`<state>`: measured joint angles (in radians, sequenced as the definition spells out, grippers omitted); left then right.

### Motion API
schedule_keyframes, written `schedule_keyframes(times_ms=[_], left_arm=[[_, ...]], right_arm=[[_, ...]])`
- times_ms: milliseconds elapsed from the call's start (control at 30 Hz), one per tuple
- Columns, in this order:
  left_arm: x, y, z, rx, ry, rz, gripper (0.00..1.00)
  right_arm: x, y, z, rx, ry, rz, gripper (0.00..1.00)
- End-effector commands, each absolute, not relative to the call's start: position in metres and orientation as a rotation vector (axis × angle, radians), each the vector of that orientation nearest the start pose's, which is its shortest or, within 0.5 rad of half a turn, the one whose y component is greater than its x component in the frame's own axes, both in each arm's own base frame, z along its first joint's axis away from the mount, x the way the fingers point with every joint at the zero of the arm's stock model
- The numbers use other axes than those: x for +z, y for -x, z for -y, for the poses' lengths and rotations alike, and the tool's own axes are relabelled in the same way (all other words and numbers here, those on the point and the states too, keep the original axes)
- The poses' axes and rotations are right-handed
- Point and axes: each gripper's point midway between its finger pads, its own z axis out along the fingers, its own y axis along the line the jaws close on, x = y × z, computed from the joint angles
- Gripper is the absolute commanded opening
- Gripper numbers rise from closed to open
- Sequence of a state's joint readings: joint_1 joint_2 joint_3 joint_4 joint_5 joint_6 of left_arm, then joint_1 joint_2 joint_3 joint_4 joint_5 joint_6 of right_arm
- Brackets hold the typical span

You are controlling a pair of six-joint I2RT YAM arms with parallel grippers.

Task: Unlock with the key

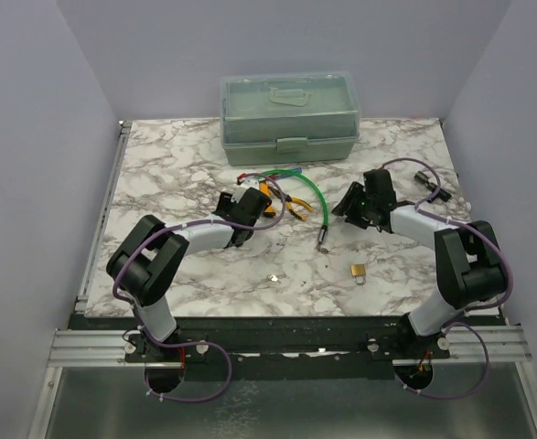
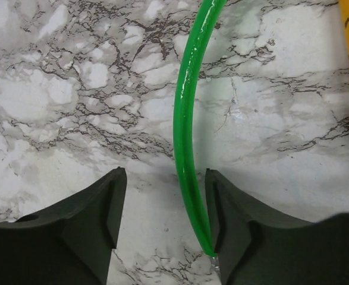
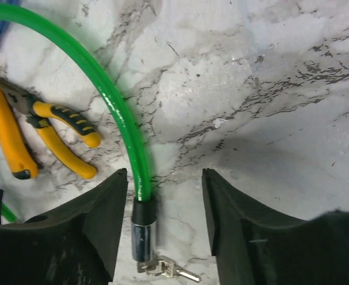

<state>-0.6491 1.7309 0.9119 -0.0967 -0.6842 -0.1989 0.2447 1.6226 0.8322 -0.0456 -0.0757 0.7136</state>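
The key (image 1: 273, 279) is a tiny silver speck lying alone on the marble table (image 1: 204, 274) near the front middle. The brass padlock (image 1: 359, 271) lies to its right. My left gripper (image 1: 259, 201) is open low over the table, and a green cable (image 2: 186, 119) runs between its fingers, close to the right finger (image 2: 233, 225). My right gripper (image 3: 164, 173) is open and holds nothing. The cable's metal lock end (image 3: 143, 234), with a small ring of keys (image 3: 171, 271), lies between its fingers, near the left one. Both grippers are well behind the key and padlock.
A pale green toolbox (image 1: 289, 114) stands closed at the back. Yellow-handled pliers (image 1: 291, 206) lie between the two grippers and also show in the right wrist view (image 3: 49, 127). The green cable (image 1: 316, 197) loops across the middle. Purple walls close in both sides.
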Motion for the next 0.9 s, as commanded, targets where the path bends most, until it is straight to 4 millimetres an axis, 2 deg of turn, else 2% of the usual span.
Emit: schedule_keyframes(times_ms=[0,100,200,233,300,433,633,733,867], left_arm=[[0.065,-0.361,0.141,0.378,-0.214,-2.214,0.68],[0.088,-0.361,0.144,0.330,-0.188,-2.185,0.82],[0.121,-0.359,0.146,0.261,-0.141,-2.143,0.97],[0.132,-0.358,0.147,0.231,-0.120,-2.131,0.99],[0.157,-0.355,0.149,0.168,-0.064,-2.101,0.99],[0.211,-0.345,0.149,0.043,-0.003,-2.018,0.99],[0.283,-0.320,0.144,-0.116,-0.047,-1.860,0.99],[0.301,-0.307,0.136,-0.121,-0.111,-1.798,0.99],[0.305,-0.297,0.123,-0.070,-0.177,-1.739,0.99]], right_arm=[[0.078,-0.380,-0.129,0.502,-0.502,-2.351,0.62],[0.103,-0.383,-0.128,0.507,-0.478,-2.311,0.79],[0.136,-0.387,-0.128,0.519,-0.435,-2.257,0.89],[0.149,-0.387,-0.129,0.525,-0.418,-2.237,0.92],[0.173,-0.387,-0.129,0.540,-0.388,-2.197,0.97],[0.225,-0.382,-0.131,0.581,-0.322,-2.094,1.00],[0.302,-0.362,-0.130,0.649,-0.224,-1.865,1.00],[0.324,-0.345,-0.127,0.666,-0.176,-1.764,1.00],[0.329,-0.322,-0.122,0.696,-0.172,-1.688,1.00]])
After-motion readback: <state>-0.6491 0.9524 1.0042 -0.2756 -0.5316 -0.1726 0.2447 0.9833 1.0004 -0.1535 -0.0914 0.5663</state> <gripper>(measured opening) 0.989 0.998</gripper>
